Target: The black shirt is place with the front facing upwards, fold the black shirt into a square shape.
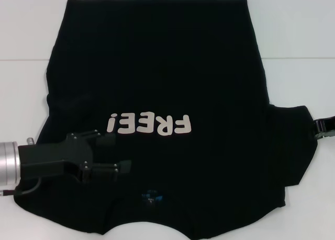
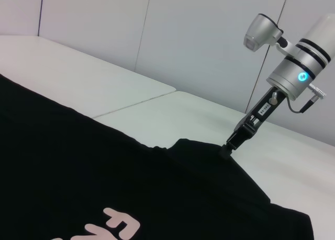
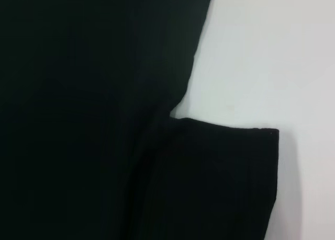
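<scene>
The black shirt (image 1: 157,78) lies spread on the white table (image 1: 26,31), front up, with the cream letters "FREE!" (image 1: 149,125) and a small blue neck label (image 1: 152,197) near me. My left gripper (image 1: 119,152) hovers open and empty over the shirt's left shoulder area. On that side no sleeve sticks out. My right gripper (image 1: 320,127) is at the outer hem of the right sleeve (image 1: 293,140). In the left wrist view the right gripper (image 2: 230,146) touches the sleeve's corner (image 2: 193,148). The right wrist view shows the sleeve (image 3: 220,182) flat on the table.
The white table (image 2: 104,88) has a seam line running across it under the shirt. A pale wall (image 2: 183,36) stands beyond the table's far edge. The shirt's collar end reaches the table's near edge.
</scene>
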`<state>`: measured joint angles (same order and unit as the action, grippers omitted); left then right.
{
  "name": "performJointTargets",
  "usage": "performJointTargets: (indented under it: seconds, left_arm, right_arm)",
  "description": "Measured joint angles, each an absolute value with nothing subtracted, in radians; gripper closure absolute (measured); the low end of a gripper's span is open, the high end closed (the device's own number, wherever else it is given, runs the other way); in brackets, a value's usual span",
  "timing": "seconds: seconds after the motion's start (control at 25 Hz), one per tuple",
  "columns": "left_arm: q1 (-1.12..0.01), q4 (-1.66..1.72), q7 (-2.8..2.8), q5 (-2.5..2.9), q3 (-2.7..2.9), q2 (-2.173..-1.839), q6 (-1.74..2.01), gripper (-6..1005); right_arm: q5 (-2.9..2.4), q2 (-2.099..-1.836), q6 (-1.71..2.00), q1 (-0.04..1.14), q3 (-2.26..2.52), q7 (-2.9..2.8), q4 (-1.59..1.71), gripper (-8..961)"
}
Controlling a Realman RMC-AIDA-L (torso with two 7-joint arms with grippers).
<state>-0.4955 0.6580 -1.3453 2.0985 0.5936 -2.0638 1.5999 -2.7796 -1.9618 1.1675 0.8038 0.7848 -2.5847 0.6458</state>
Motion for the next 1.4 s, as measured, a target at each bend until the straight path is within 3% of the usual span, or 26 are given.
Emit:
performJointTargets:
  seconds: [0.32,0.92,1.16,1.4]
  left_arm:
    - [-0.491,0.658,-1.345,2.098,0.594,-2.063,1.600,78]
    - [-0.489,0.658,-1.354,2.099,0.595,-2.060,1.600,79]
    - [-0.490,0.658,-1.354,2.100,0.599,-2.060,1.600,79]
    - [-0.492,0.658,-1.355,2.100,0.598,-2.060,1.600,79]
  right_arm:
    - [-2.743,-1.947,1.234,0.779,0.755,-2.576,0.715,904]
    - [-2.686,-1.917,1.386,0.746,0.613,-2.520,0.875,851]
    - [-2.687,-1.928,1.387,0.788,0.636,-2.510,0.871,829]
    - [-2.690,-1.961,1.377,0.870,0.722,-2.517,0.850,808]
